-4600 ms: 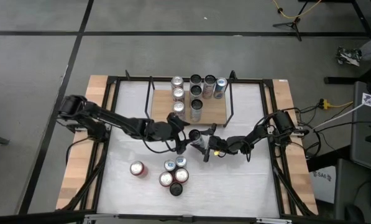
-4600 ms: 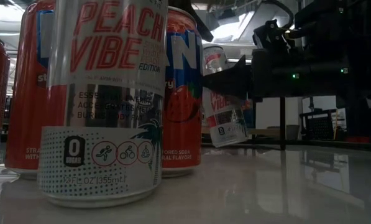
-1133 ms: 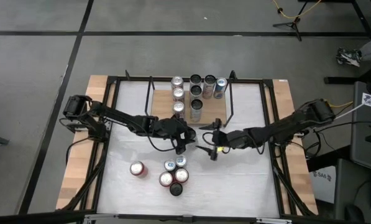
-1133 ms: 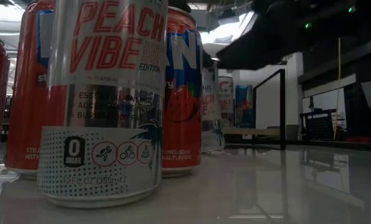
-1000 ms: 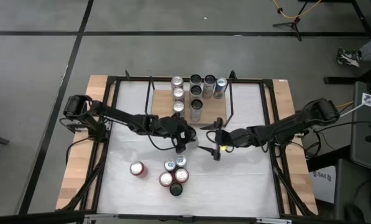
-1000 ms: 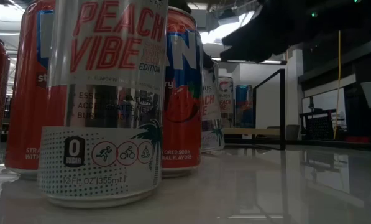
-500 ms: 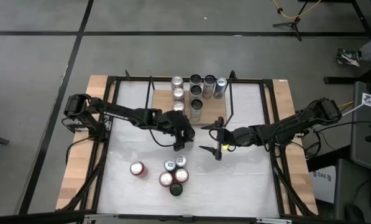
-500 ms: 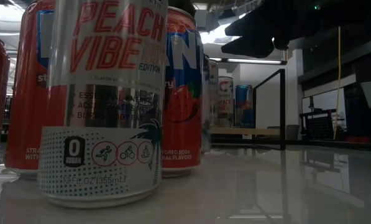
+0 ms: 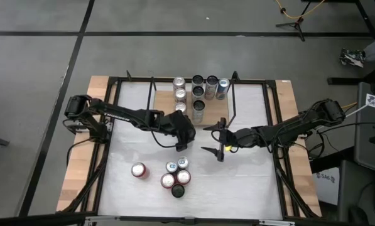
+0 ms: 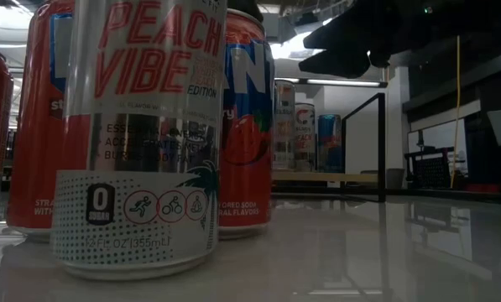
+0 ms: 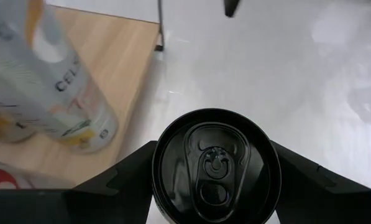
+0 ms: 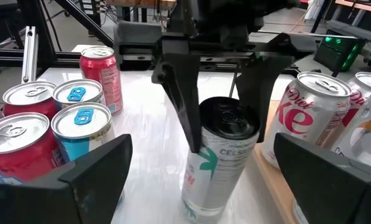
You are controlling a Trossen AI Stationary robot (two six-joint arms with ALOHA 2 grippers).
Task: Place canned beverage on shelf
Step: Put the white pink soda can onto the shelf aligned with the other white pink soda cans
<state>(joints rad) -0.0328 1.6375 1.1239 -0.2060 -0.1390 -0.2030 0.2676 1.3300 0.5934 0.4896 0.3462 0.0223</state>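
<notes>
A white Celsius can with a black top [image 12: 219, 158] stands tilted on the white table, just near of the shelf. My left gripper [image 9: 182, 145] is shut on the can. The can's top [image 11: 215, 167] shows at the lower middle of the left wrist view. The shelf [image 9: 220, 114] is a light-wood board at the table's far middle, and several cans [image 9: 198, 94] stand on it. My right gripper [image 9: 215, 139] hangs open to the right of the held can, facing it, with nothing between its fingers. In the low view the held can is hidden behind a red can [image 10: 246, 126]. My left gripper pinches the can's upper wall just below the black rim [image 12: 205, 127] between its two fingers [image 12: 184, 115], on opposite sides. The fingers slant down from above and from the table's left. The can leans in the hold; whether its base rests on the table I cannot tell.
A cluster of several cans [image 9: 177, 176] stands near of the held can, and a red can [image 9: 138, 170] stands alone to their left. Black rod uprights [image 9: 232, 103] rise at the shelf's ends. A Diet Coke can [image 12: 312, 118] stands at the shelf's near edge.
My left gripper, now shut on the can, has tipped at the wrist. The can has leaned over and shifted a little toward the table's left, passing out of sight behind the red can in the low view.
</notes>
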